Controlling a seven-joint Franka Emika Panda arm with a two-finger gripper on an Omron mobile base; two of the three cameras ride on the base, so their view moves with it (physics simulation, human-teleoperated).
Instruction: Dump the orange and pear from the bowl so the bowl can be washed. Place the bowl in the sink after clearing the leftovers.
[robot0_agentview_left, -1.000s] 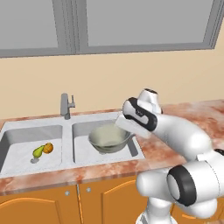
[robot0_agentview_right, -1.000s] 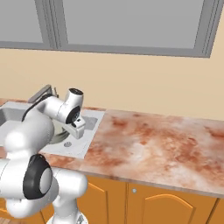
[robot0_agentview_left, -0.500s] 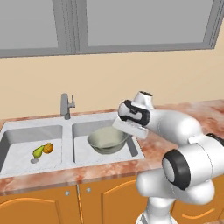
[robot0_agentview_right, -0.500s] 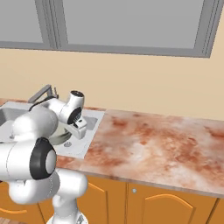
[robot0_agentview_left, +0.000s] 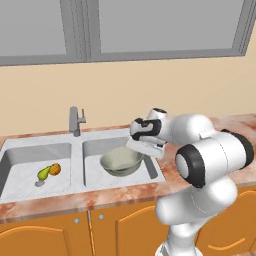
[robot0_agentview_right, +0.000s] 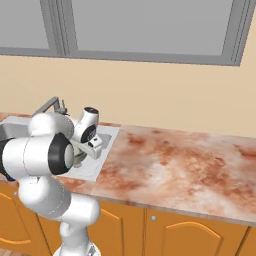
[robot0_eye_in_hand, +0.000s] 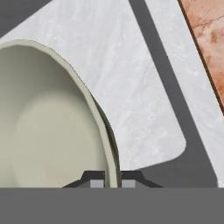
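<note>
The pale grey-green bowl (robot0_agentview_left: 120, 162) sits low in the right basin of the light grey sink (robot0_agentview_left: 77, 165), upright, with nothing inside it. My gripper (robot0_agentview_left: 141, 146) is shut on its right rim. In the hand view the thin rim of the bowl (robot0_eye_in_hand: 52, 131) runs down between my fingertips (robot0_eye_in_hand: 97, 183), and the gripper (robot0_eye_in_hand: 113, 183) pinches it. The orange (robot0_agentview_left: 55, 169) and the yellow-green pear (robot0_agentview_left: 44, 173) lie touching each other in the left basin. In the right base view the gripper (robot0_agentview_right: 95, 145) hangs over the sink edge (robot0_agentview_right: 107, 135).
A short grey faucet (robot0_agentview_left: 74, 120) stands behind the divider between the basins. Reddish marble counter (robot0_agentview_right: 175, 160) stretches to the right of the sink, with orange cabinet doors (robot0_agentview_left: 115, 230) below. The wall and a window rise behind.
The bowl has sunk a little lower and leftward in the right basin, still in my grip. The arm's elbow has swung upward. The fruits have not moved.
</note>
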